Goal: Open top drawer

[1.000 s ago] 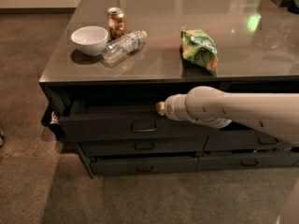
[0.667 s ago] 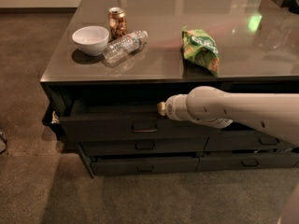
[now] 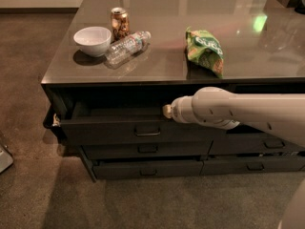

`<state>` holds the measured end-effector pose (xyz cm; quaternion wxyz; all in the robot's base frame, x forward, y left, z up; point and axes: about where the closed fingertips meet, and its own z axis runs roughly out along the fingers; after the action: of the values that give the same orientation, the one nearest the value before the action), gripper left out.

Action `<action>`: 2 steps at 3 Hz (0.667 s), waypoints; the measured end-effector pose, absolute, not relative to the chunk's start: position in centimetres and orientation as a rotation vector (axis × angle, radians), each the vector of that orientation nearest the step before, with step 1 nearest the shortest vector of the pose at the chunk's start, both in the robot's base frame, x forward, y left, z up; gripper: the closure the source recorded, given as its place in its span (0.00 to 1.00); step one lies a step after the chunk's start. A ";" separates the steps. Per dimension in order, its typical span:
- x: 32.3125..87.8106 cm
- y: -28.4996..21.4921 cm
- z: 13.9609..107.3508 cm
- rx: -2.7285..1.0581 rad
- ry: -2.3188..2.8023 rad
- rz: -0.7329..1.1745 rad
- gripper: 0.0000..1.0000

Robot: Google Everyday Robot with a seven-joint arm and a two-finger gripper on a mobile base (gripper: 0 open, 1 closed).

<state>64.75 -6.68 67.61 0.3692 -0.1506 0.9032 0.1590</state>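
The top drawer (image 3: pixel 109 128) is the tall dark front panel under the tabletop, standing pulled out a little, with a dark gap showing above its upper edge. Its small rectangular handle (image 3: pixel 147 130) sits at the panel's centre. My white arm reaches in from the right at drawer height. The gripper (image 3: pixel 165 112) is at the arm's tip, just above and right of the handle, at the drawer's upper edge.
On the glossy tabletop (image 3: pixel 157 70) are a white bowl (image 3: pixel 93 40), a can (image 3: pixel 119 23), a plastic bottle (image 3: pixel 127 45) lying down and a green chip bag (image 3: pixel 205 51). Two lower drawers (image 3: pixel 147 159) sit beneath; more drawers (image 3: pixel 257 149) are at right. Brown concrete floor lies in front.
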 end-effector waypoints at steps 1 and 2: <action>64.6 -7.1 67.6 -0.430 2.320 0.382 1.00; 64.4 -7.1 67.7 -0.459 2.324 0.379 1.00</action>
<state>64.36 -7.10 67.66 0.3629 -0.1782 0.9027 0.1471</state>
